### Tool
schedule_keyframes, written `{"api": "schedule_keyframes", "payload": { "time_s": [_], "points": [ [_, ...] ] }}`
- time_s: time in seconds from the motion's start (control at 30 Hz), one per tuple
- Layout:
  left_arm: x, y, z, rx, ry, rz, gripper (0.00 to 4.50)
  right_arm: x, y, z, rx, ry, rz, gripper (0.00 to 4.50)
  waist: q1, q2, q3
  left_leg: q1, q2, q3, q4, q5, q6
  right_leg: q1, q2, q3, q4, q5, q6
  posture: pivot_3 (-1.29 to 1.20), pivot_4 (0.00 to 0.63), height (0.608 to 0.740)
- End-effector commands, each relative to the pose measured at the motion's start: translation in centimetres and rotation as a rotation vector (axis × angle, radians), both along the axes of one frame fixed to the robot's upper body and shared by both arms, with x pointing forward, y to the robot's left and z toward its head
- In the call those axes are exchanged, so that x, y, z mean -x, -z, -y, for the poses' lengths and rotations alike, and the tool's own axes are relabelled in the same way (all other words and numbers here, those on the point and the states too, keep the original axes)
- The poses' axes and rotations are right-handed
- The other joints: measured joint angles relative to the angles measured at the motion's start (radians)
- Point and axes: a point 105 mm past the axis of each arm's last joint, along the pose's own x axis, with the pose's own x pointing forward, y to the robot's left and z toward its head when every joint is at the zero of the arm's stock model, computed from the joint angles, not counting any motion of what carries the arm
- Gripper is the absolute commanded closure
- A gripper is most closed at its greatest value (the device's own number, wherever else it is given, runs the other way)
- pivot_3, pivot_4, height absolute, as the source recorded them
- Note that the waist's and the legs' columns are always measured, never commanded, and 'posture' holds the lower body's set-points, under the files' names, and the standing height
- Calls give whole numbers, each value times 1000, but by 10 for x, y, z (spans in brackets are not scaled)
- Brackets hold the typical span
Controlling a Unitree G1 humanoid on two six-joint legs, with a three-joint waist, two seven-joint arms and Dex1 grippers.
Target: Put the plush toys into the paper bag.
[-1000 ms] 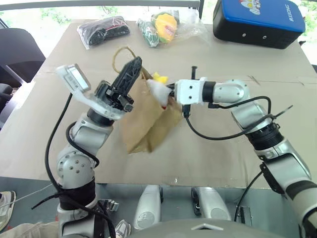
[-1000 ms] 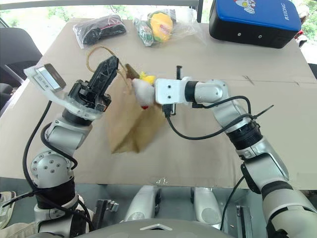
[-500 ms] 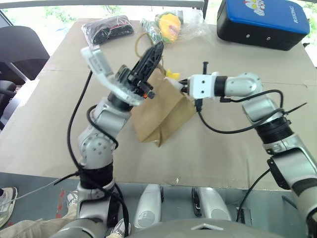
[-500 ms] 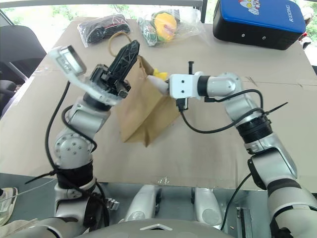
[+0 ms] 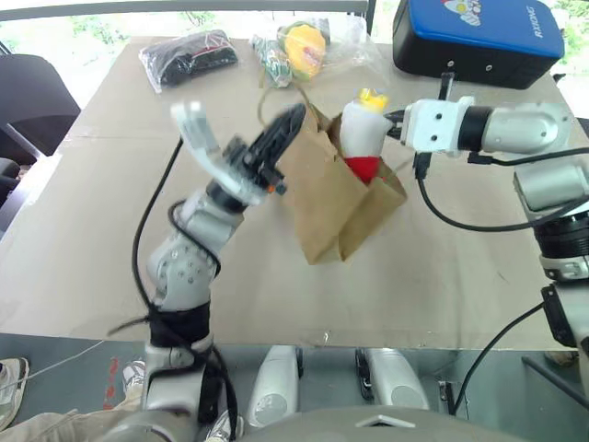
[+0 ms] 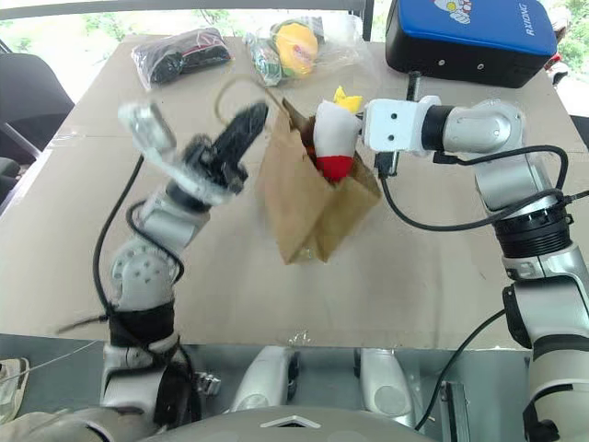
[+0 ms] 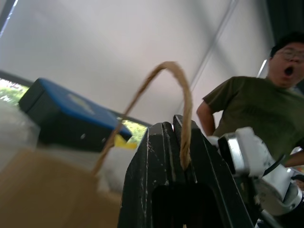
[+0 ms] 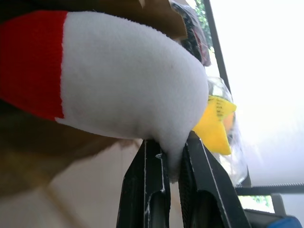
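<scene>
The brown paper bag (image 5: 322, 198) stands tilted on the table, its mouth open toward the far side. My left gripper (image 7: 174, 127) is shut on one tan cord handle (image 7: 184, 95) and holds the bag's near-left rim up. A white plush toy (image 5: 361, 136) with a red end and a yellow crest hangs upright at the bag's mouth, red end down and just inside the rim. My right gripper (image 8: 167, 151) is shut on the toy's white side, reaching in from the right.
At the far edge of the cardboard-covered table (image 5: 83, 239) lie a black item in clear plastic (image 5: 189, 57) and a yellow-green toy in clear plastic (image 5: 304, 46). A blue-topped black case (image 5: 479, 37) sits far right. A person in a green shirt (image 7: 256, 109) stands beyond.
My right gripper has carried the white toy rightward and up, so more of it shows above the bag's mouth. The bag has swung right with it. My left gripper keeps its hold on the handle.
</scene>
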Motion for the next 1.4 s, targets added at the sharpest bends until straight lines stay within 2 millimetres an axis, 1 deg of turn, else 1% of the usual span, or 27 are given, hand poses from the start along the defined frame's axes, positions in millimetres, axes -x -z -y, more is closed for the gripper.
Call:
{"api": "schedule_keyframes", "payload": {
  "time_s": [0.03, 0.1, 0.17, 0.23, 0.3, 0.37, 0.4, 0.43, 0.47, 0.5, 0.57, 0.67, 0.7, 0.77, 0.83, 0.87, 0.97, 1.0, 1.03, 1.07, 1.1, 1.13, 1.23, 1.33, 1.37, 1.4],
  "points": [
    [20, -16, -5, -4, -26, 71, 4500, 18, -2, -23, 54, -134, 42, 4453, 3, 0, 0, 0, 0, 0, 0, 0, 0, 0, 0, 0, 1, 0, 0, 0, 150, 740],
    [23, -14, -9, -3, -47, 60, 4500, 22, 4, -29, 128, -177, 62, 4453, 9, 0, 0, 0, 0, 0, 2, 0, 0, 1, 0, 0, 1, 0, 0, 0, 150, 740],
    [24, -14, -12, -1, -66, 56, 4500, 26, 12, -32, 188, -220, 28, 4453, 12, 0, 0, 0, -1, 0, 3, 0, 0, 1, -1, 0, 1, 0, 0, 0, 150, 740],
    [25, -16, -14, 3, -79, 61, 4500, 29, 18, -37, 260, -266, 40, 4453, 13, 0, 0, 0, -1, 0, 3, 0, 0, 2, -1, 0, 1, 0, 0, 0, 150, 740],
    [26, -17, -16, 2, -89, 63, 4500, 33, 21, -39, 298, -295, 22, 3881, 12, 0, 0, 0, -1, 0, 3, 0, 0, 1, -1, -1, 1, 0, 0, 0, 150, 740],
    [27, -16, -19, -2, -98, 62, 4500, 27, 10, -36, 274, -264, 81, 3182, 12, 0, 0, 0, -1, -1, 3, 0, 0, 1, -1, -1, 2, 0, 0, 0, 150, 740],
    [27, -16, -21, -5, -106, 60, 4500, 25, 4, -31, 262, -248, 87, 2531, 12, 0, 0, 0, -1, -1, 3, 0, 0, 1, -1, -1, 2, 0, 0, 0, 150, 740],
    [28, -15, -23, -7, -112, 59, 4500, 25, 0, -28, 254, -238, 87, 2054, 12, 0, 0, 0, -1, -1, 3, 0, 0, 1, -1, -1, 2, 0, 0, 0, 150, 740],
    [29, -14, -25, -10, -119, 56, 4500, 25, -7, -20, 250, -214, 84, 1608, 12, 0, 0, 0, -1, -1, 3, 0, 0, 1, -1, -1, 1, 0, 0, 0, 150, 740],
    [29, -13, -27, -12, -123, 53, 4500, 26, -13, -13, 250, -195, 95, 1608, 14, 0, 0, 0, -1, -1, 3, 0, 0, 1, -1, -1, 1, 0, 0, 0, 150, 740],
    [30, -13, -28, -14, -125, 51, 4500, 27, -24, -5, 229, -164, 112, 1608, 21, 0, 0, 0, -1, -1, 3, 0, 0, 1, -1, -1, 1, 0, 0, 0, 150, 740],
    [29, -14, -29, -16, -125, 53, 4500, 29, -40, 10, 147, -82, 97, 1608, 25, 0, 0, 0, -1, -1, 3, 0, 0, 1, -1, -1, 1, 0, 0, 0, 150, 740],
    [28, -14, -29, -17, -124, 54, 4500, 30, -45, 15, 93, -52, 71, 1608, 25, 0, 0, 0, -1, 0, 3, 0, 0, 1, -1, -1, 1, 0, 0, 0, 150, 740],
    [27, -15, -29, -16, -122, 56, 4500, 36, -49, 27, 59, -17, 45, 1608, 27, 0, 0, 0, -1, -1, 3, 0, 0, 1, -1, -1, 1, 0, 0, 0, 150, 740],
    [26, -15, -29, -14, -118, 56, 4500, 39, -48, 33, 65, -2, 39, 1608, 29, 0, 0, 0, -1, 0, 3, 0, 0, 2, -1, -1, 1, 0, 0, 0, 150, 740],
    [26, -15, -28, -13, -113, 56, 4500, 39, -48, 34, 32, 19, 15, 1608, 28, 0, 0, 0, -1, 0, 3, 0, 0, 2, -1, -1, 0, 0, 0, 0, 150, 740],
    [25, -16, -26, -16, -96, 65, 4500, 38, -60, 46, -295, 142, -175, 1608, 25, 0, 0, 0, -1, 0, 3, 0, 0, 1, -1, 0, 1, 0, 0, 0, 150, 740],
    [25, -17, -27, -17, -99, 69, 4500, 40, -62, 53, -420, 188, -288, 1608, 25, 0, 0, 0, -1, 0, 3, 0, 0, 1, -1, 0, 2, 0, 0, 0, 150, 740],
    [25, -18, -28, -14, -104, 73, 4500, 45, -56, 64, -521, 231, -417, 1608, 27, 0, 0, 0, -1, 0, 3, 0, 0, 1, 0, 0, 2, 0, 0, 0, 150, 740],
    [25, -19, -30, -16, -108, 75, 4500, 53, -42, 76, -577, 303, -551, 1608, 32, 0, 0, 0, -1, -1, 3, 0, 0, 1, 0, -1, 2, 0, 0, 0, 150, 740],
    [26, -19, -31, -16, -110, 77, 4500, 63, -36, 81, -645, 320, -657, 1608, 37, -1, 0, -1, -1, -1, 3, 0, 0, 1, -1, -2, 2, 0, 0, 0, 150, 740],
    [27, -19, -31, -16, -112, 78, 4500, 68, -34, 84, -718, 345, -737, 1608, 39, -1, 0, -1, -1, -2, 3, 0, 1, 3, -1, -4, 0, 0, 0, 0, 150, 740],
    [27, -19, -32, -17, -114, 79, 4500, 71, -33, 80, -829, 358, -843, 1608, 26, 1, 0, -1, -1, 1, 3, -1, 1, 3, -1, -1, -1, 0, 0, 0, 150, 740],
    [27, -20, -31, -23, -112, 81, 4500, 66, -27, 64, -893, 324, -916, 1608, 17, 1, 0, 1, 0, 1, 3, -1, 1, 2, 1, 0, 2, 0, 0, 0, 150, 740],
    [27, -20, -31, -27, -109, 83, 4500, 65, -27, 57, -915, 290, -947, 1608, 16, 1, 0, 2, 0, 0, 2, -1, 1, 2, 2, 0, 3, 0, 0, 0, 150, 740],
    [26, -20, -31, -31, -105, 84, 4500, 62, -24, 44, -912, 253, -978, 1608, 14, 1, 0, 1, 0, 0, 2, -1, 1, 2, 2, 0, 3, 0, 0, 0, 150, 740]
  ]
}}
